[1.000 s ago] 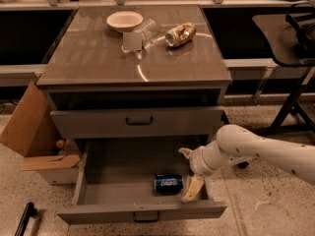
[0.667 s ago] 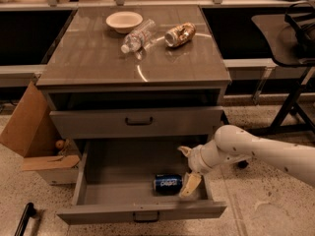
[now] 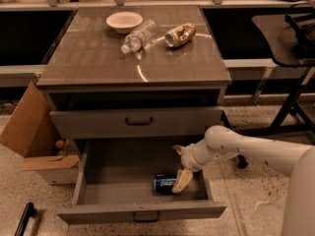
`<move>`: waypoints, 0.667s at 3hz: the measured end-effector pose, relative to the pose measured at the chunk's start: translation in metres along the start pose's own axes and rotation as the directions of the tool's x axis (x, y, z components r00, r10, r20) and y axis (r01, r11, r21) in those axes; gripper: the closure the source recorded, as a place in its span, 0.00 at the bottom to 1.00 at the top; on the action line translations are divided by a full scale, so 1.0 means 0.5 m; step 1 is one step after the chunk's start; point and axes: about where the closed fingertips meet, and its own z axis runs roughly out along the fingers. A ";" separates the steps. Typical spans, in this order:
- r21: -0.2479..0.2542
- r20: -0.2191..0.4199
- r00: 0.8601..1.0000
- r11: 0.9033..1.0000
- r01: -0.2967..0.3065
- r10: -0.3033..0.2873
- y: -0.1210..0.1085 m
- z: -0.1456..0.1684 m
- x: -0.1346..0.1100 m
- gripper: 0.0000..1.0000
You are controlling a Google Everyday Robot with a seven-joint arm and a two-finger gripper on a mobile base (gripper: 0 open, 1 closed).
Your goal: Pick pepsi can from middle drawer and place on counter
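Speckled pale flooring (image 3: pixel 256 200) surrounds a grey drawer cabinet whose glossy grey-brown counter (image 3: pixel 98 58) fills the far middle of the scene. A white robot arm (image 3: pixel 256 154) reaches in from the near right. Below the counter, the upper drawer front (image 3: pixel 88 124) is closed, while the middle drawer (image 3: pixel 118 163) is pulled out toward the near side, its flat grey floor showing. An opened cardboard box (image 3: pixel 27 127) leans against the cabinet's left side.

At the far end of the counter sit a shallow white bowl (image 3: pixel 124 21), a clear plastic bottle (image 3: pixel 139 35) lying on its side just right of it, and a gold-brown can (image 3: pixel 180 34), also on its side, further right.

The pepsi can (image 3: pixel 164 182) lies on its side on the drawer floor, near the front right. The gripper (image 3: pixel 177 168) hangs inside the drawer at its right side with fingers spread wide; the nearer, cream-coloured finger (image 3: pixel 182 181) meets the can's right end, and the other points left above it, clear of the can.
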 end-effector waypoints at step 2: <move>0.003 -0.046 0.999 1.000 0.004 -0.004 -0.004 0.082 0.008 0.00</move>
